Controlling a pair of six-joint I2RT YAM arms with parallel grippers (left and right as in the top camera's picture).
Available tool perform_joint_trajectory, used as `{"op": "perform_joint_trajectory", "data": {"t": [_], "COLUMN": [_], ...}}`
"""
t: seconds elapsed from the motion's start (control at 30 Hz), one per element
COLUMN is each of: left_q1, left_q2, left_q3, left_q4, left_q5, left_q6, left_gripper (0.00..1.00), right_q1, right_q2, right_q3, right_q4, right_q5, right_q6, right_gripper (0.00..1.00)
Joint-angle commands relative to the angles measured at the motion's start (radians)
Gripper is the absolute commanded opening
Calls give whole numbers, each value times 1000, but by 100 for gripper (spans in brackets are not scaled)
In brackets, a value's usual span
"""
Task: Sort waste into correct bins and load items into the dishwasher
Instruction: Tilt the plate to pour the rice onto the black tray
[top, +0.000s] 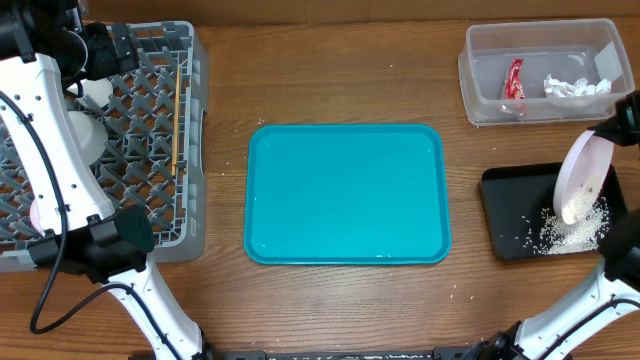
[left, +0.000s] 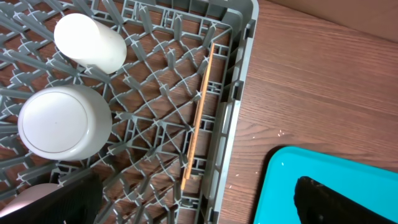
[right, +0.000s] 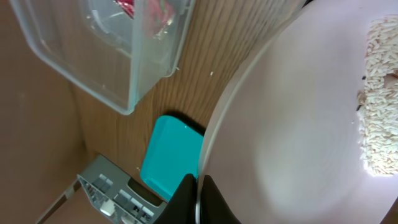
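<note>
Gripping the flat round white plate (top: 583, 170) by its rim, the right pincer (right: 199, 202) is closed tight on the edge; plate tilted steeply above the shallow black rectangular tray (top: 505, 215) at the counter's right side; loose white rice grains (top: 572, 232) heaped on that tray below. Plate judged stiff, smooth, probably slippery and breakable; a rim-only hold gives leverage against the fingers, so it may pivot if shaken; a hold closer to the low edge would likely be steadier. Rice looks clumpy, likely to stick rather than slide. Right wrist view alone shows grains clinging to the plate face; overhead shows the heap, plus the small red printed wrapper (top: 514, 78) and crumpled white tissue (top: 575, 87) in the clear deep plastic tub (top: 470, 75). Left wrist view shows the large grey lattice dish rack (left: 239, 81) holding a small white cup (left: 90, 40), an upturned white bowl (left: 62, 121) and thin wooden chopsticks (left: 199, 118); left pincer (left: 193, 205) spread wide, holding nothing.
</note>
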Motion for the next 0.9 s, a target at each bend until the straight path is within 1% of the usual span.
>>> {"op": "perform_joint_trajectory", "data": {"t": [0.0, 0.07, 0.27, 0.6, 0.77, 0.87], "left_q1": [-3, -3, -3, -3, -3, -3], "left_q2": [9, 9, 9, 9, 9, 9], "left_q3": [1, 1, 1, 1, 1, 1], "left_q4": [2, 1, 1, 1, 2, 1], "left_q5": [-3, -3, -3, -3, -3, -3], "left_q6": [-13, -13, -13, -13, -13, -13], "left_gripper": [100, 100, 100, 100, 100, 100], "right_q1": [-23, -34, -79, -171, -175, -169], "right_q2": [-42, -45, -70, -130, -156, -162], "right_q3": [29, 29, 13, -22, -22, -23], "right_q4": [0, 0, 0, 0, 0, 0], "right_q5": [-79, -145, -202, -220, -207, -194], "right_q6": [-45, -75, -74, -91, -138, -141], "right_gripper": [4, 4, 4, 4, 4, 4]}}
